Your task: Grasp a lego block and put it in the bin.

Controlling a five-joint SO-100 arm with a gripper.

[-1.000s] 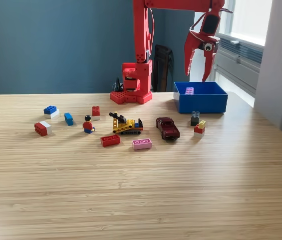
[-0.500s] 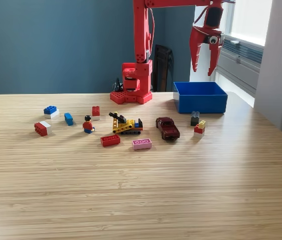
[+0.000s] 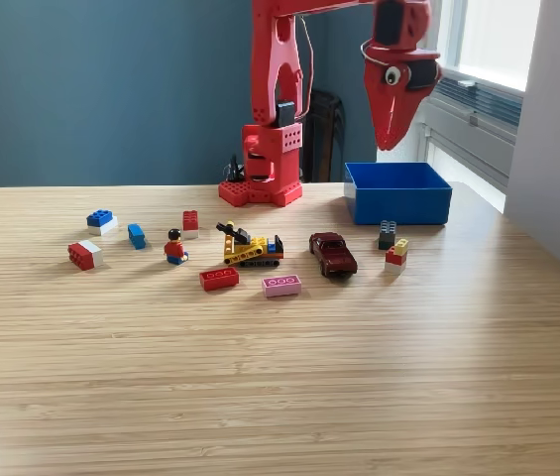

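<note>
Several lego blocks lie on the wooden table in the exterior view: a pink one (image 3: pixel 281 286), a flat red one (image 3: pixel 219 279), a blue one (image 3: pixel 137 235), a blue-and-white one (image 3: pixel 100 220), and a yellow-and-red one (image 3: pixel 396 254). The blue bin (image 3: pixel 398 193) stands at the back right, and nothing shows above its front wall. My red gripper (image 3: pixel 395 142) hangs high above the bin's left part. Its jaws are drawn together to a point with nothing seen between them.
A minifigure (image 3: pixel 174 247), a yellow toy vehicle (image 3: pixel 250 246) and a dark red toy car (image 3: pixel 333 254) sit among the blocks. The arm's red base (image 3: pixel 260 178) stands at the table's back edge. A window ledge (image 3: pixel 468 114) runs behind the bin.
The gripper has risen, turned a little and gone from spread fingers to shut. A pink block seen in the bin a second ago no longer shows.
</note>
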